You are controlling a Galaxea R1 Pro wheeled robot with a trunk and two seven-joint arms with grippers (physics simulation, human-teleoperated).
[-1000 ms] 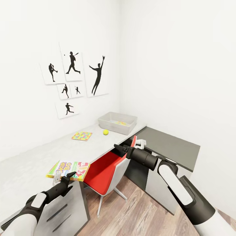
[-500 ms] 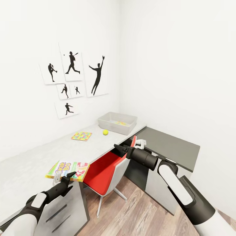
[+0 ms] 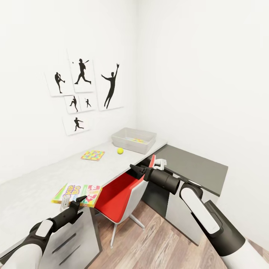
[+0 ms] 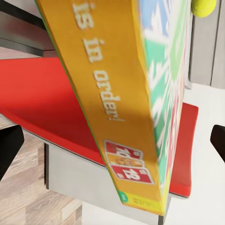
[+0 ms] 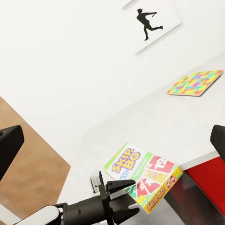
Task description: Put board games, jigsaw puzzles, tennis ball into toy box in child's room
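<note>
Skip-Bo box (image 3: pixel 77 194) overhangs the counter (image 3: pixel 45 175) edge above the red chair (image 3: pixel 119 194); a clumsy nudge could tip it off. Left pincer (image 3: pixel 73 203), released, sits just beside it. Right pincer (image 3: pixel 134 170) looks released, empty. Tennis ball (image 3: pixel 120 150) near the toy box (image 3: pixel 133 140) may roll.
</note>
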